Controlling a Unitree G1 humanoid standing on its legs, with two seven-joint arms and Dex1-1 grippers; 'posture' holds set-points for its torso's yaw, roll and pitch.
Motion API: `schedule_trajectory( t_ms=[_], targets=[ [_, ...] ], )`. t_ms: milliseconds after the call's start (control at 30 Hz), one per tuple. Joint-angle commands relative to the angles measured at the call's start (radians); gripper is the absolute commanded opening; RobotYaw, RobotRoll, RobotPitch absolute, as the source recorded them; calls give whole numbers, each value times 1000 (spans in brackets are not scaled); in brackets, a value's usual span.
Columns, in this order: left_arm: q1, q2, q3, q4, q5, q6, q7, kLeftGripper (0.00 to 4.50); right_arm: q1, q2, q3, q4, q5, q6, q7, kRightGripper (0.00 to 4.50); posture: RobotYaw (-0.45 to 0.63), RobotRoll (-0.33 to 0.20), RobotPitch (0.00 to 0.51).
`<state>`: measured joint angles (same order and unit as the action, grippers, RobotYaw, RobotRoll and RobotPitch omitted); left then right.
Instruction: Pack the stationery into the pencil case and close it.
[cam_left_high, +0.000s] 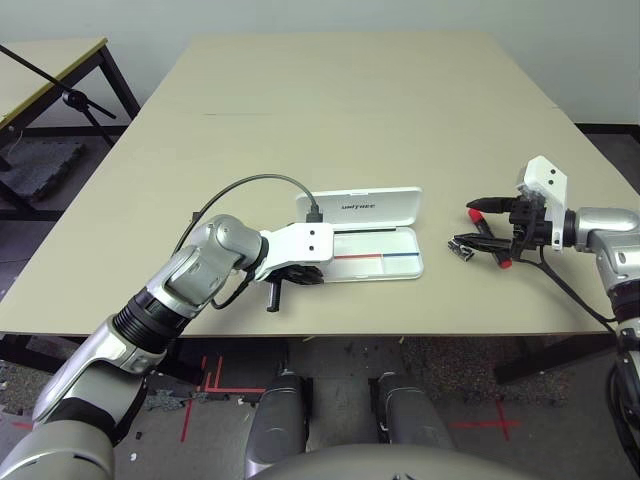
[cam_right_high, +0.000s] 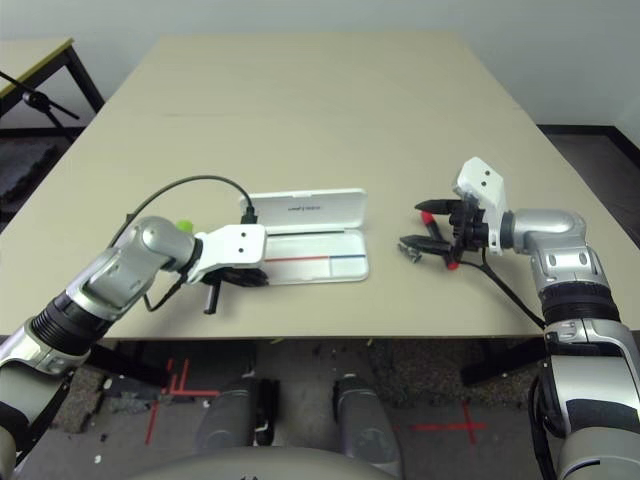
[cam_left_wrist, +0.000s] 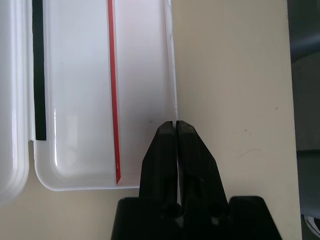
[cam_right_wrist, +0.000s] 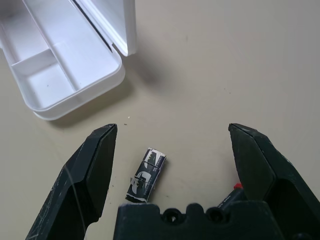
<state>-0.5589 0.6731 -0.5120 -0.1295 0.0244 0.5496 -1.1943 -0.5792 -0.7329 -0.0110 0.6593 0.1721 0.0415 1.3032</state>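
Left eye view: on the counter, the pencil case is laid open, its wall clamped by the left gripper. Loading is judged in hand. The right gripper is spread wide, unloaded; it must be lowered and closed on the red marker or smaller eraser.

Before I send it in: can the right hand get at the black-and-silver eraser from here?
Probably yes: the right hand is open above the eraser, which lies between its spread fingers with nothing on top.
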Motion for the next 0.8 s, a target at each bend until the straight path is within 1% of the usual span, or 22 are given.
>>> schedule_trajectory(
  t_ms=[33, 500, 533, 600, 700, 733, 800],
  targets=[
    [15, 6, 11, 1, 0, 11, 10, 27, -13, 7, 14, 18, -14, -16, -1, 4500, 33, 0, 50],
    [10, -5, 21, 30, 12, 1, 55, 27, -23, 17, 14, 35, -22, -31, 3, 4500, 37, 0, 49],
    [10, -5, 22, 30, 13, -3, 61, 502, -23, 16, 14, 36, -23, -32, 3, 4500, 36, 0, 48],
    [7, -6, 26, 31, 14, -12, 69, 1070, -24, 15, 14, 38, -23, -33, 4, 4500, 36, 0, 48],
    [0, -4, 34, 25, 11, -27, 70, 2220, -24, 14, 14, 39, -24, -34, 4, 4500, 36, 0, 49],
    [-1, -2, 37, 20, 11, -38, 68, 2528, -24, 14, 13, 39, -25, -34, 4, 4500, 36, 0, 49],
    [-1, 4, 44, 6, 10, -61, 63, 3374, -25, 14, 13, 39, -25, -34, 3, 4500, 36, 0, 49]
  ],
)
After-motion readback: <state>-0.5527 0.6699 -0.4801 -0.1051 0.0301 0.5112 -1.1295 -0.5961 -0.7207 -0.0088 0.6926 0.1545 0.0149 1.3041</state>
